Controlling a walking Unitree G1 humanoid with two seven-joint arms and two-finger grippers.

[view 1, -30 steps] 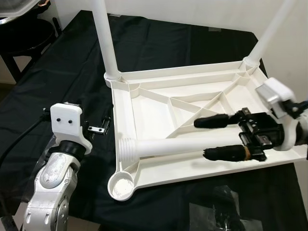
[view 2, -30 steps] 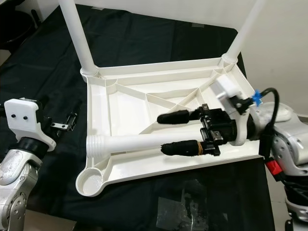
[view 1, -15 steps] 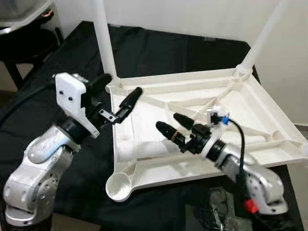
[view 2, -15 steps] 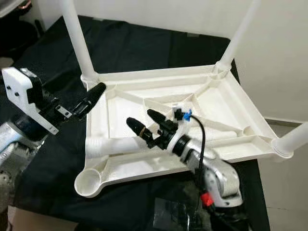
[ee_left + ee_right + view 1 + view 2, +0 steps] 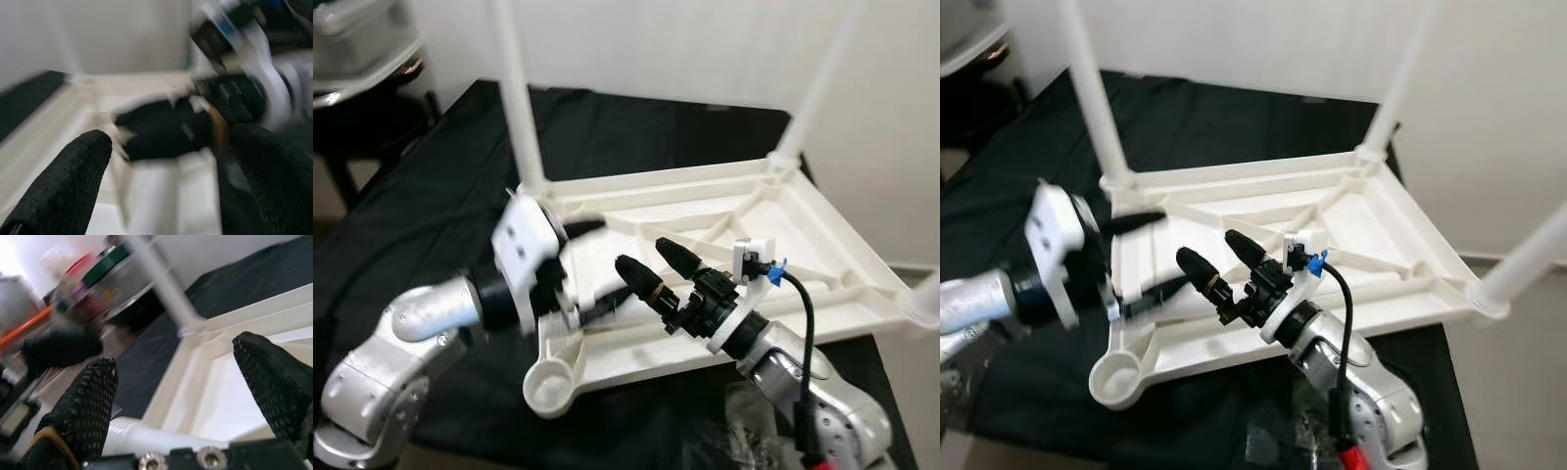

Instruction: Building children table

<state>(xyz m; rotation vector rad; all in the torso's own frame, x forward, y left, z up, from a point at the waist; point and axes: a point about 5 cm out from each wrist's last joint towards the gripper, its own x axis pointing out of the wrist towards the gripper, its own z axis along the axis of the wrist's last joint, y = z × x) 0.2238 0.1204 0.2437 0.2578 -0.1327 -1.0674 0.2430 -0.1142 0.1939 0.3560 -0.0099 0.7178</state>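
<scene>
No readable text, label, brand, number or sign found in any view. Jars (image 5: pixel 98 281) in right wrist view showed coloured lids and patches, too blurred to read.

Motion is blurring the left gripper (image 5: pixel 582 264), and the upright table legs (image 5: pixel 512 93) are running off-frame.
</scene>
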